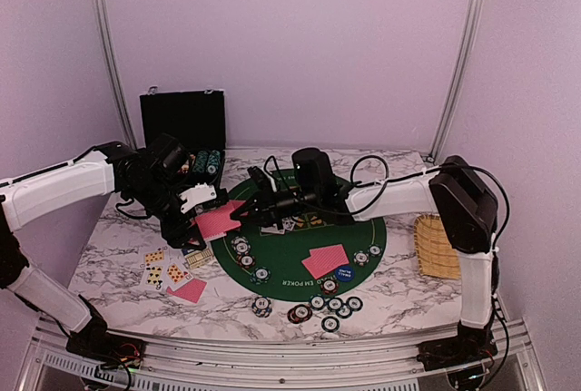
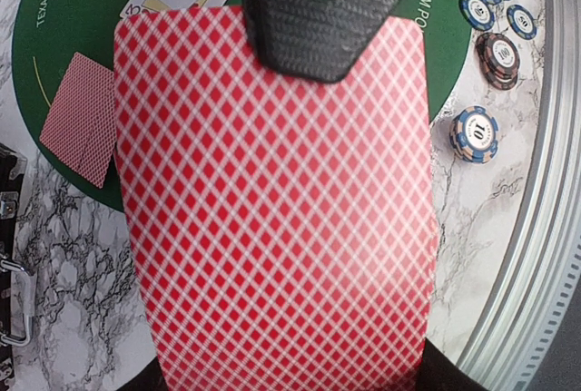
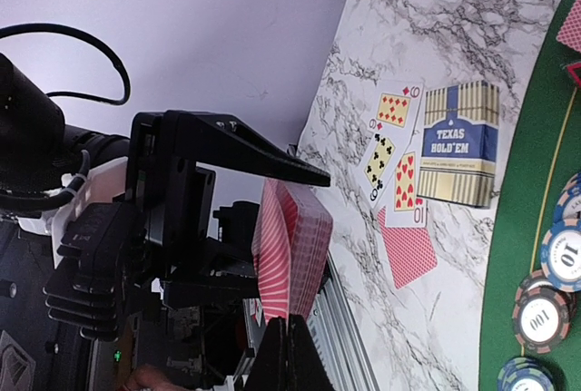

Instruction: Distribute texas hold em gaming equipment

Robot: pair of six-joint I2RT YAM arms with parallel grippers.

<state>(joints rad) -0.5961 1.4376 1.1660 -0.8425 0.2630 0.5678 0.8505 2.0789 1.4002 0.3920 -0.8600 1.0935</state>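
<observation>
Over the green mat's [image 1: 290, 268] left edge, the left gripper [image 1: 201, 214] clamps the red-backed deck [image 3: 290, 241] and the right gripper [image 1: 241, 211] pinches its top card [image 2: 272, 228]. Chips [image 1: 331, 305] sit along the table's [image 1: 118, 255] front edge; dealing looks roughly midway.

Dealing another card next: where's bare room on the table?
Near-right marble, between the chip cluster and the basket; also the mat's middle, left of the face-down pair. Crowded: face-up cards on the left marble, and the mat's near edge.
</observation>
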